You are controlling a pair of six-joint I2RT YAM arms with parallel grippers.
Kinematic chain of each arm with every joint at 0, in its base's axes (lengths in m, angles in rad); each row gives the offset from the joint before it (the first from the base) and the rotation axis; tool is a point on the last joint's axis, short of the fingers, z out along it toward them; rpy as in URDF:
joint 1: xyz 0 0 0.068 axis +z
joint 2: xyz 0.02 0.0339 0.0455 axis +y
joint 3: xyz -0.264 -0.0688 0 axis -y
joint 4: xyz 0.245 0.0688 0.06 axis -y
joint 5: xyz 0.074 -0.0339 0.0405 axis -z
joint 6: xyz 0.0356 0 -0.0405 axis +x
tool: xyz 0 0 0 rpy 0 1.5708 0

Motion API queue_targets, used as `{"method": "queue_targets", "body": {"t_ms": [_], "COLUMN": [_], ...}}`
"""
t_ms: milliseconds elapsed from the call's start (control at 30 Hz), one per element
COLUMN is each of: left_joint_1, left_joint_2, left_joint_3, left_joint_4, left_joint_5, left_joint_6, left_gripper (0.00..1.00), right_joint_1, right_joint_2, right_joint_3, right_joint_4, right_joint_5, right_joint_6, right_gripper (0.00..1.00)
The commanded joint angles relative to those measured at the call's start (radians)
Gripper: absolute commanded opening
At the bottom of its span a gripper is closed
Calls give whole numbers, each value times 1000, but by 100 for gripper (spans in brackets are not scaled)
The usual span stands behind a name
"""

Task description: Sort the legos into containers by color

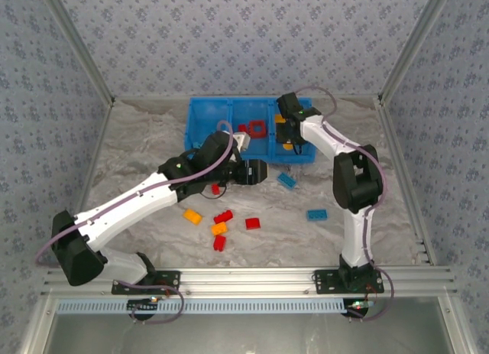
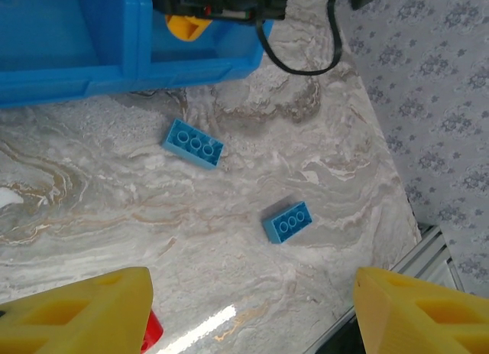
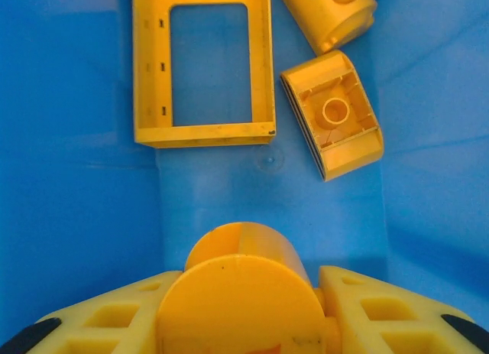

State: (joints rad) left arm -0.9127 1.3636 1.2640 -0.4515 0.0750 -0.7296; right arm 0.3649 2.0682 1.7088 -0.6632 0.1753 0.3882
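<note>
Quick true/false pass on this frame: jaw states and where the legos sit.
1. The right jaws grip a yellow round piece above the bin. True.
2. The left jaws are shut on a blue brick. False: they are open and empty; two light blue bricks lie on the table ahead of them.
3. A red frame lies in the bin's middle compartment. True.
4. Every red piece is in the bin. False: several red bricks lie on the table.
</note>
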Motion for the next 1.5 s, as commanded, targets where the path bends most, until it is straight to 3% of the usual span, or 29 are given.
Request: {"method": "queue_targets", "body": {"t_ms": [0, 167, 333, 667, 1000, 1267, 1467], "left_joint_1": [-6, -13, -81, -291, -307, -305, -256], "left_joint_2": [3, 14, 63, 210, 217, 195, 109], "left_joint_3": [8, 1, 74, 247, 245, 233, 145], "left_joint_4": [55, 58, 14, -120, -129, -159, -220], "left_joint_5": [-21, -35, -124, -476, -485, -484, -455], "left_joint_6": [17, 16, 61, 210, 201, 178, 101], "left_gripper": [70, 70, 70, 70, 70, 70, 70], "right_joint_1": [-23, -50, -80, -103, -105, -95, -65], "right_joint_2": [52, 118, 127, 141, 116, 26, -177], "right_joint_3": [86, 120, 87, 74, 74, 77, -6], "right_joint_4": [-3, 5, 41, 46, 30, 0, 6], "right_joint_5": [-64, -169, -255, -359, -362, -319, -208], "right_joint_6": [8, 13, 28, 20, 12, -3, -20], "right_gripper": [28, 31, 33, 37, 56, 59, 58]}}
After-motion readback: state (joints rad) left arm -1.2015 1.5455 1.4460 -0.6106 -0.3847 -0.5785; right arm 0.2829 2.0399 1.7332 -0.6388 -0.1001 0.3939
